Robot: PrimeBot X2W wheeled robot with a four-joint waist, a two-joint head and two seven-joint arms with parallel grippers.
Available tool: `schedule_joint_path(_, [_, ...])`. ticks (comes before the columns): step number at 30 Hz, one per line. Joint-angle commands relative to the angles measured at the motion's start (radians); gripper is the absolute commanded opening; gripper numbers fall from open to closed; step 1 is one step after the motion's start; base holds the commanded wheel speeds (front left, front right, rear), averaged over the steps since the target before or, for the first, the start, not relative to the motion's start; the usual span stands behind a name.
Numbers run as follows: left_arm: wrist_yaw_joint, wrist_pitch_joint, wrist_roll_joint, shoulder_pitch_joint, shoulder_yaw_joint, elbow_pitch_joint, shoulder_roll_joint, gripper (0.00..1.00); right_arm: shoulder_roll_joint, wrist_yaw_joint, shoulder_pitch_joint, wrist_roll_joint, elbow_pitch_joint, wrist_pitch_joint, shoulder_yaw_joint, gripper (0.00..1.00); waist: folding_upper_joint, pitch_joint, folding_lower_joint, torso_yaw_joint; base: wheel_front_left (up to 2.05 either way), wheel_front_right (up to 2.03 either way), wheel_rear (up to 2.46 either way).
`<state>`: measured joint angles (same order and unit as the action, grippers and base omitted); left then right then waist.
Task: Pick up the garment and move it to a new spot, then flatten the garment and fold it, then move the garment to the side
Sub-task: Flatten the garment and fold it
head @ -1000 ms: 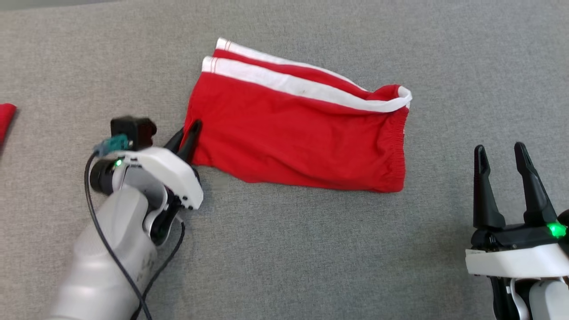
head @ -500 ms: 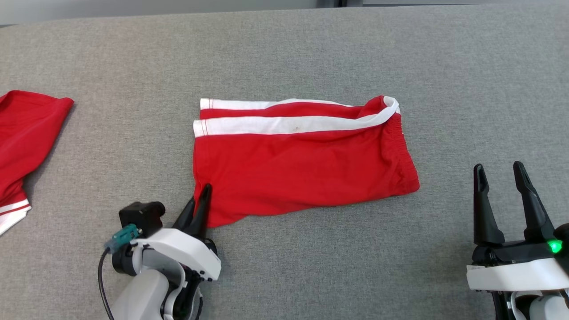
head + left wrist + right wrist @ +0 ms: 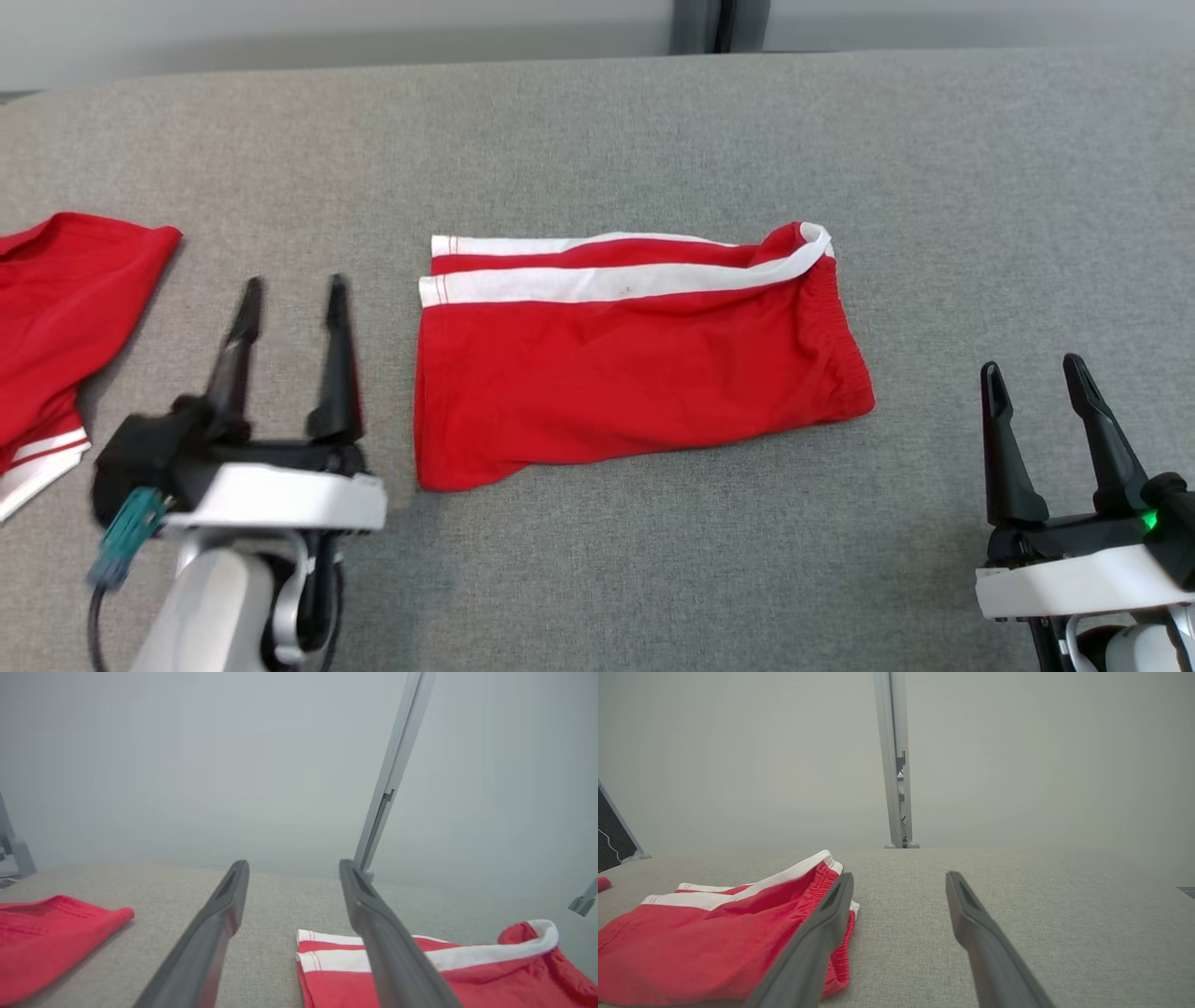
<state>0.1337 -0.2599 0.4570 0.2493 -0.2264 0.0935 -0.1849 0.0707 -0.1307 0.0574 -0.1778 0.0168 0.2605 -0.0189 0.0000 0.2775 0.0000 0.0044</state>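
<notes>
Locate garment [image 3: 635,359] at centre of head view, lying folded on table [image 3: 597,121], with white stripes [image 3: 597,280] toward top and waistband [image 3: 831,317] at right. Note left gripper [image 3: 294,283] at lower left: fingers apart, empty, just beside garment's left edge, not touching. Note right gripper [image 3: 1032,364] at lower right: fingers apart, empty, near waistband but clear of it. Treat fold as apparently done, and final step, move to the side, as pending. For next move, lower a gripper to the nearest edge, pinch through all layers, then drag or lift without opening the fold. Keep clear of second red cloth [image 3: 65,299] at left edge of frame; choose free table space accordingly. Watch raised waistband corner at upper right of garment: judged likely to flop or unfold under a pull.
</notes>
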Motion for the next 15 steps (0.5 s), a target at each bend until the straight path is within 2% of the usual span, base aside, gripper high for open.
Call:
schedule_joint_path(1, [0.006,-0.003,-0.03,-0.027,0.03,-0.03,-0.006,1.0,0.008,0.0,-0.004,0.003,0.007,0.005,-0.001,1.0,0.0,-0.017,0.0,0.0,0.0,0.0,0.0])
schedule_joint_path(7, [-0.025,-0.003,-0.115,-0.147,0.103,-0.131,0.002,1.0,0.013,0.0,-0.021,0.006,0.015,0.005,-0.001,1.0,0.0,-0.047,0.0,0.001,0.0,0.0,0.0])
schedule_joint_path(11, [-0.045,-0.003,-0.123,-0.206,0.1,-0.113,-0.006,1.0,0.017,0.0,-0.024,0.004,0.02,0.005,0.001,1.0,0.0,-0.056,0.0,0.005,0.0,0.0,0.0])
schedule_joint_path(15, [-0.047,-0.003,-0.132,-0.224,0.102,-0.109,-0.007,1.0,0.016,0.0,-0.031,-0.002,0.029,0.005,-0.002,1.0,0.0,-0.063,0.0,0.011,0.0,0.0,0.0])
